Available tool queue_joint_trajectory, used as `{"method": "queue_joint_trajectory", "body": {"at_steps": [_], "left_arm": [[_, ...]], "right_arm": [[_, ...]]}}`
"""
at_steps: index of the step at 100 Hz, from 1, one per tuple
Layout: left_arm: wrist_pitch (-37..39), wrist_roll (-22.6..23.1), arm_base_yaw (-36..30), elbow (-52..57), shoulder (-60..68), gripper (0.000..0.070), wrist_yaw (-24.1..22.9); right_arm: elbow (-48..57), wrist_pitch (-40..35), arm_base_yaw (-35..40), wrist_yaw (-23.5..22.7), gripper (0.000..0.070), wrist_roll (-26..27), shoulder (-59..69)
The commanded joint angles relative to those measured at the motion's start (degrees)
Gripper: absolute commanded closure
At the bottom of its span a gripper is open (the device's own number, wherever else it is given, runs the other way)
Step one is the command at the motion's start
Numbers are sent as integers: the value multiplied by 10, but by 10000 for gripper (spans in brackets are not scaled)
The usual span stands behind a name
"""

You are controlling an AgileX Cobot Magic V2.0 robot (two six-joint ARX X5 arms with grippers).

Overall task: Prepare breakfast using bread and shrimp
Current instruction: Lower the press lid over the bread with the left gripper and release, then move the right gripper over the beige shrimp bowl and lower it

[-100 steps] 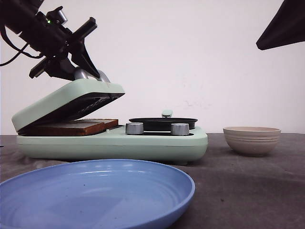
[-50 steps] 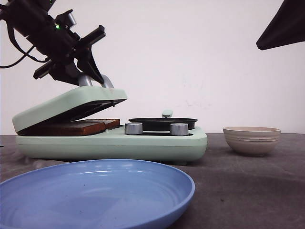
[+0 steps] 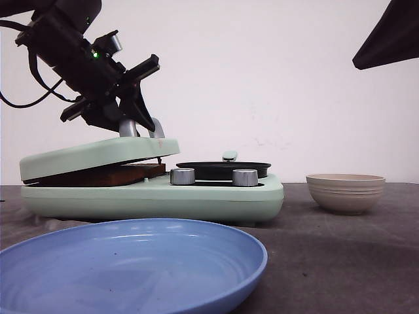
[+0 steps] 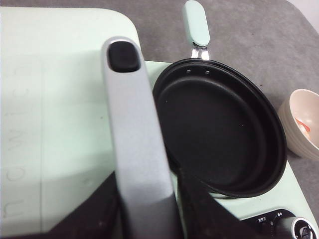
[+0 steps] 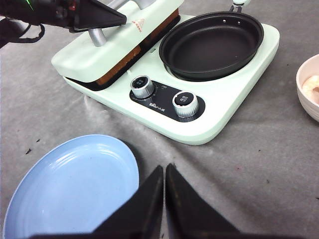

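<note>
We see the bread (image 3: 124,174) inside the mint-green sandwich maker (image 3: 216,196), under its lid (image 3: 98,154). Only the edge shows: toasted orange-brown crust, darker brown in the front view, brighter orange in the right wrist view (image 5: 130,56). Pale faces are hidden; we can't count slices from here.

The lid is nearly down, with a narrow gap at the front where the crust shows through.

The left claw (image 3: 141,108) is at the lid's silver handle (image 4: 137,149), with its dark fingers (image 4: 199,206) on either side of the bar in the left wrist view. It looks clamped on the handle, though actual contact is hard to confirm.

The right claw (image 5: 164,199) hangs over the bench (image 3: 340,255), fingers pressed together with nothing between them, near the rim of the blue plate (image 3: 131,265).

The black frying pan (image 4: 219,127) sits on the maker's right-hand side with its mint handle pointing away from the robot. Two silver knobs (image 5: 142,85) sit on the front panel.

The beige bowl (image 3: 346,191) stands on the bench to the right of the maker, clear of it. Something pale pinkish is inside (image 5: 314,84), too cropped to identify.

The blue plate is nearest the front camera, in front of the maker.
</note>
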Motion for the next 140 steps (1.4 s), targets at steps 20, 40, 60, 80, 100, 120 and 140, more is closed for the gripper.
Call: {"method": "queue_joint_trajectory", "body": {"at_steps": [20,40,60,80,100,120,140], "left_arm": [[-51,53,9,-16,31,294,-18],[-48,48,9,-13,31,190,-13],[-61,48,10,18,25,173,26],[-77,44,10,69,-5,179,57],[-60,44,12,82,-78,179,57],[-74,44,28,82,-166,179,57],[-120,50,37,77,-249,179,57]], "right_arm": [[1,3,5,2,700,6,3],[1,0,5,2,700,6,3],[1,-6,5,2,700,6,3],[1,-5,5,2,700,6,2],[1,-2,5,6,700,6,-6],[2,1,4,25,700,5,-37],[2,0,4,34,556,6,-58]]}}
